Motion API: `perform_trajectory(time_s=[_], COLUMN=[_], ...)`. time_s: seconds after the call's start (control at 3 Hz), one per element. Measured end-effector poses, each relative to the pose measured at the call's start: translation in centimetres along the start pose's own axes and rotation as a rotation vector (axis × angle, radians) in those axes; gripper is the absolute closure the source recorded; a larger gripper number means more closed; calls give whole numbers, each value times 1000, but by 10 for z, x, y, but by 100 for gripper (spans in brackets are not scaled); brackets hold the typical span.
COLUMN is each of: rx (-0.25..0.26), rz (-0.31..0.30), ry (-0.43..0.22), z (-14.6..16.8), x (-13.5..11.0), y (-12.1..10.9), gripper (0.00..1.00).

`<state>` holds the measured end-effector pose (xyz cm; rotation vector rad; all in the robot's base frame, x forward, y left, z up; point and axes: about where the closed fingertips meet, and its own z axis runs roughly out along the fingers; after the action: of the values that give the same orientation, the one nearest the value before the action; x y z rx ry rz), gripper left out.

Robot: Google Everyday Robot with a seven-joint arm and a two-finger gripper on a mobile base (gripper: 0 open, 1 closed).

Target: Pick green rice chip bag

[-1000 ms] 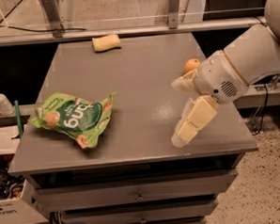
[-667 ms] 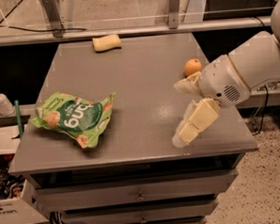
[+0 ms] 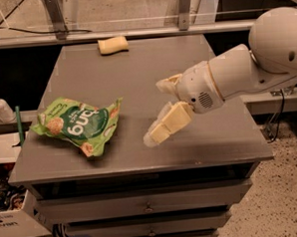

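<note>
Nearest the camera, drawer fronts (image 3: 143, 206) run under the grey tabletop (image 3: 136, 66). On its front left part lies the green rice chip bag (image 3: 79, 125), crinkled and flat, its white lettering facing up, one corner close to the left edge. To the right of the bag and apart from it, the hand (image 3: 154, 112) hangs over the front middle of the tabletop, its pale fingers (image 3: 165, 128) spread with nothing between them. The white arm (image 3: 246, 70) reaches in from the right. At the far edge rests a pale yellow sponge-like block (image 3: 113, 44).
</note>
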<state>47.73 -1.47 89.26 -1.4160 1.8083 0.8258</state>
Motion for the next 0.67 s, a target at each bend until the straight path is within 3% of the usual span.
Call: perform_trajectory(time_s=[0.33,0.67], rx=[-4,-12], rz=[-5,39], ry=[-50,-92], z=[34,67], x=[-26,-34], y=[-7,-13], gripper=[0,0])
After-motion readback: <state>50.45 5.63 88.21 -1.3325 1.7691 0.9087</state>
